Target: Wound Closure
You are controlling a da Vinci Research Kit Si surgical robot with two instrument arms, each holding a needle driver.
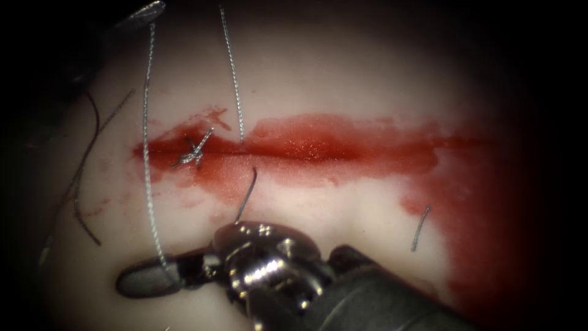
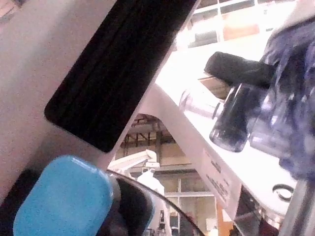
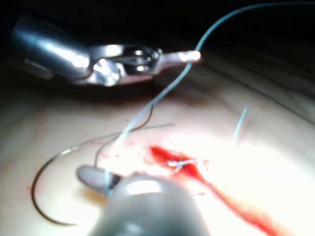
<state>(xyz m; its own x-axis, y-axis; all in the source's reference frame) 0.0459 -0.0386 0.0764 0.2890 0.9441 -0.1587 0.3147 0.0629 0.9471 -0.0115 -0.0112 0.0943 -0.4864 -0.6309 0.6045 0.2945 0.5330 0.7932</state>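
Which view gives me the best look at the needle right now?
The right wrist view: the needle lies free on the tissue, its whole curve visible, beside the right tool, which grips the thread. In the endoscope view the needle is a dim arc left of the cut.

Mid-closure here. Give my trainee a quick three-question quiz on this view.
1. True or false: the right tool holds the needle.
2. What does the left tool grip? A needle, B thread, C tissue.
3. Fill in: the knot sits near the cut's ___ end.
Key: 1 false, it holds thread; 2 B; 3 left.
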